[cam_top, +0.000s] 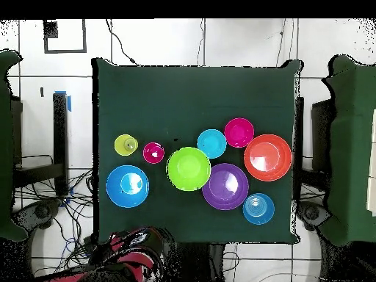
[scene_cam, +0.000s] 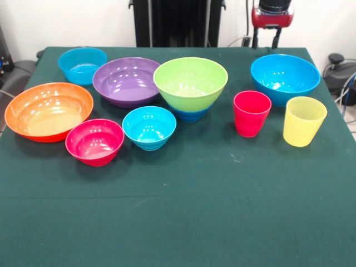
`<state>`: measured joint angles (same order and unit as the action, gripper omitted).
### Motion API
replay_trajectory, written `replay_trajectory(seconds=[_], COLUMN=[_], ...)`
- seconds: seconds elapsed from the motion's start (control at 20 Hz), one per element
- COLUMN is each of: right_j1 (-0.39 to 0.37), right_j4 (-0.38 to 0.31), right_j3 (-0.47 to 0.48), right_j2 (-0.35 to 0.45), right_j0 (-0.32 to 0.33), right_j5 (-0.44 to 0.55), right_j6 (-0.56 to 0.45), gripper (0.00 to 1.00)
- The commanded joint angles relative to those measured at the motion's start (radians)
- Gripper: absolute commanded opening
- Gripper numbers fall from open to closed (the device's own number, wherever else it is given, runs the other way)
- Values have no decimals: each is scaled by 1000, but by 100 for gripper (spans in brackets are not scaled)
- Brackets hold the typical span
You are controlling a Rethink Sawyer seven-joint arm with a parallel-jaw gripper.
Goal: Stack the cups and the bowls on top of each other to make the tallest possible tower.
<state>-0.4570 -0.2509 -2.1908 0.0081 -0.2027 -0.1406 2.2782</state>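
Bowls (scene_cam: 127,81): eight, one nested under lime green; cups (scene_cam: 251,113): two; end effector (scene_cam: 272,16) open and empty.

Bowls — orange (scene_cam: 48,111), purple (scene_cam: 127,81), lime green (scene_cam: 191,82), pink-red (scene_cam: 94,142), blues; cups — red-pink (scene_cam: 251,113), translucent yellow (scene_cam: 303,120); dark green table (scene_cam: 178,211).

On the table (scene_cam: 178,211) stand 8 bowls and 2 cups, 10 pieces in all.

Bowls by colour: 1 orange bowl (scene_cam: 49,111), 1 purple bowl (scene_cam: 127,82), 1 lime green bowl (scene_cam: 191,83) (it sits nested in 1 small dark blue bowl (scene_cam: 190,114), of which only the lower band shows), 1 pink-red bowl (scene_cam: 94,142), and 3 blue or cyan ones: the far-left cyan bowl (scene_cam: 82,65), the small cyan bowl (scene_cam: 149,127) and the large blue bowl (scene_cam: 285,78).

Cups: 1 red cup (scene_cam: 251,113) and 1 yellow cup (scene_cam: 303,120).
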Motion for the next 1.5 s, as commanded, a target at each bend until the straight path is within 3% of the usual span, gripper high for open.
replay_trajectory(seconds=[0.05, 0.3, 0.55, 1.0, 1.5], right_j1=[76, 104, 70, 80, 45], right_j4=[88, 78, 104, 106, 134], right_j3=[2, -1, -25, -60, -100], right_j2=[47, 59, 70, 119, 152], right_j0=[68, 112, 117, 177, 182], right_j5=[-100, -164, -162, -261, -287], right_j6=[230, 247, 268, 299, 313], gripper=[100, 100, 100, 100, 100])
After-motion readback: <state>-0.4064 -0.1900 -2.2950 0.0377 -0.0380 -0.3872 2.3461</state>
